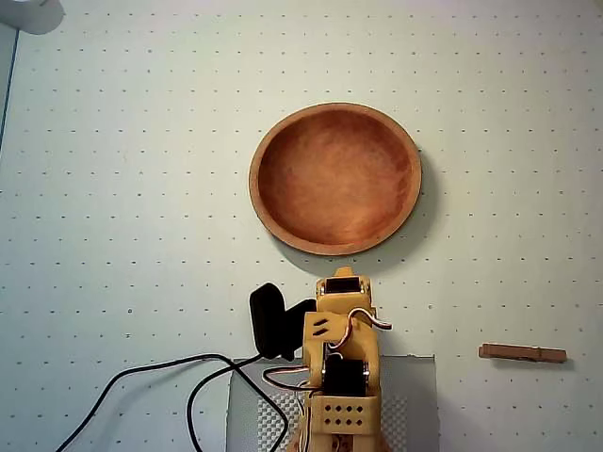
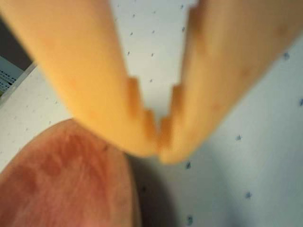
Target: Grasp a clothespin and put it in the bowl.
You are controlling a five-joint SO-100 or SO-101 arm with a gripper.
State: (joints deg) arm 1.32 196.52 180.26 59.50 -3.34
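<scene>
The round reddish-brown wooden bowl (image 1: 335, 177) sits at the middle of the dotted mat, with nothing in it. A light-tan clothespin (image 1: 522, 353) lies flat on the mat at the lower right, well away from the bowl. The yellow arm is folded at the bottom centre, just below the bowl. In the wrist view my gripper (image 2: 159, 152) fills the frame with its two yellow fingertips touching, shut on nothing, beside the bowl's rim (image 2: 71, 179) at the lower left. The clothespin is out of the wrist view.
A black cable (image 1: 160, 381) loops over the mat at the lower left. A grey base plate (image 1: 415, 405) lies under the arm. A pale object (image 1: 33, 14) pokes in at the top left corner.
</scene>
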